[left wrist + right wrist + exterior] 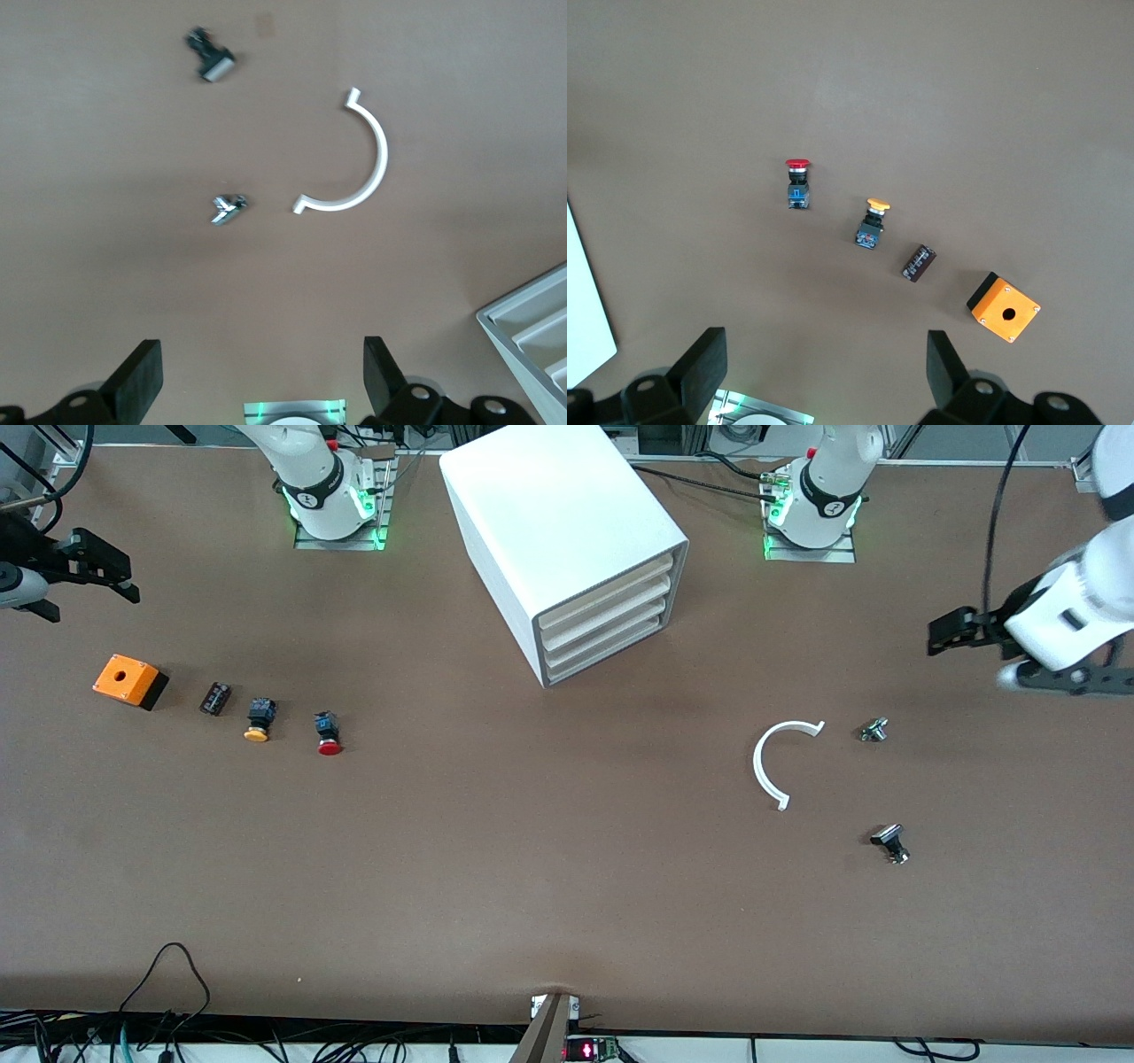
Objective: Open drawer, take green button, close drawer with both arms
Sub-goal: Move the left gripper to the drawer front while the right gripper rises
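Out at the two ends: the left jaws up over the left arm's end of the surface (532, 886), the right jaws up over the right arm's end. Spread wide on both sides, with nothing held. Probably placed out there to leave room around the big white cabinet (567, 522) in the middle, close to the arm bases.

Nothing pulled out on the cabinet. Four white trays, all pushed in flat, with the drawer (611, 657) lowest of all, just above the surface. Front lips turned toward the front camera and a little toward the left arm's end, so easy to reach from there.

No sign of the button anywhere. Most likely shut away inside the drawer, so no grabbing it before the pull.

Set in a row toward the right arm's end: an orange box (128, 681), a small black block (215, 698), a yellow-capped pushbutton (257, 720) and a red-capped pushbutton (329, 733). Not the ones wanted. Toward the left arm's end: a white curved piece (780, 762) and two small metal parts (874, 730) (890, 843).

Well apart from both pairs of jaws to the drawer, roughly between them. Only a corner of the cabinet caught in the left wrist view, off to one side of the jaws, not between them. A long reach needed first.
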Robot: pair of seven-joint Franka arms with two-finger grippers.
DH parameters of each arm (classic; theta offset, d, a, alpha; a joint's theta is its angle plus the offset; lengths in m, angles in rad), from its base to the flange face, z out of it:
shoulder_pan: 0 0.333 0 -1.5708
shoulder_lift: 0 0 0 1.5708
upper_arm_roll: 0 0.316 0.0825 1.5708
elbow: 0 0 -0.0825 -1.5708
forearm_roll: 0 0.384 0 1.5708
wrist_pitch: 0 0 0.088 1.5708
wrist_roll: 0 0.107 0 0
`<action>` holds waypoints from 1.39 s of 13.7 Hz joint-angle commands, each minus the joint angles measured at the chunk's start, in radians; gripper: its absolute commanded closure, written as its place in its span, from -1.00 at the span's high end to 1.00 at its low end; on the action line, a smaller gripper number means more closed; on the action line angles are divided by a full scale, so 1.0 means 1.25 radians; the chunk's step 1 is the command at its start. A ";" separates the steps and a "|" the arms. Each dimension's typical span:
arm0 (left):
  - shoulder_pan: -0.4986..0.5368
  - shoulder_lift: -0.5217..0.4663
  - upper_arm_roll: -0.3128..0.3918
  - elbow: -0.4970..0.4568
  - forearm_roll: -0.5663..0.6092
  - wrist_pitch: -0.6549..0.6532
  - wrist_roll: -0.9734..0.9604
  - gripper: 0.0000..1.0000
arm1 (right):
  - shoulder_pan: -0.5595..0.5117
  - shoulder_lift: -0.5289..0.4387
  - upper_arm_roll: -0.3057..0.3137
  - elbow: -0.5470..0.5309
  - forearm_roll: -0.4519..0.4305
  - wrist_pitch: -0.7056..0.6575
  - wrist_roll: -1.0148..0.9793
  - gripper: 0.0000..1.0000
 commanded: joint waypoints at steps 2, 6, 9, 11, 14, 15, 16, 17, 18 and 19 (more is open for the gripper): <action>-0.026 0.100 -0.043 0.020 -0.026 -0.003 -0.062 1.00 | -0.001 0.053 0.005 0.018 -0.004 -0.003 0.002 1.00; -0.070 0.204 -0.044 -0.058 -0.047 0.141 -0.068 1.00 | 0.015 0.123 0.025 0.055 0.000 0.007 -0.003 1.00; -0.083 0.258 -0.066 -0.121 -0.106 0.250 -0.066 1.00 | 0.020 0.152 0.025 0.074 0.002 0.006 -0.011 1.00; -0.121 0.255 -0.076 -0.189 -0.154 0.325 -0.067 1.00 | 0.021 0.163 0.025 0.074 0.003 0.006 -0.010 1.00; -0.172 0.258 -0.099 -0.275 -0.241 0.437 -0.066 0.99 | 0.021 0.164 0.026 0.078 0.039 0.012 -0.018 1.00; -0.184 0.260 -0.108 -0.297 -0.266 0.472 -0.067 0.99 | 0.026 0.164 0.027 0.078 0.043 0.015 -0.013 1.00; -0.188 0.259 -0.111 -0.315 -0.288 0.502 -0.067 0.98 | 0.042 0.164 0.027 0.079 0.045 0.029 -0.004 1.00; -0.205 0.260 -0.111 -0.328 -0.315 0.522 -0.067 0.96 | 0.064 0.163 0.027 0.079 0.047 0.060 -0.003 1.00; -0.216 0.260 -0.116 -0.336 -0.334 0.534 -0.067 0.84 | 0.071 0.163 0.027 0.079 0.048 0.081 -0.002 1.00; -0.221 0.265 -0.127 -0.341 -0.337 0.545 -0.067 0.85 | 0.072 0.164 0.027 0.079 0.052 0.097 -0.009 1.00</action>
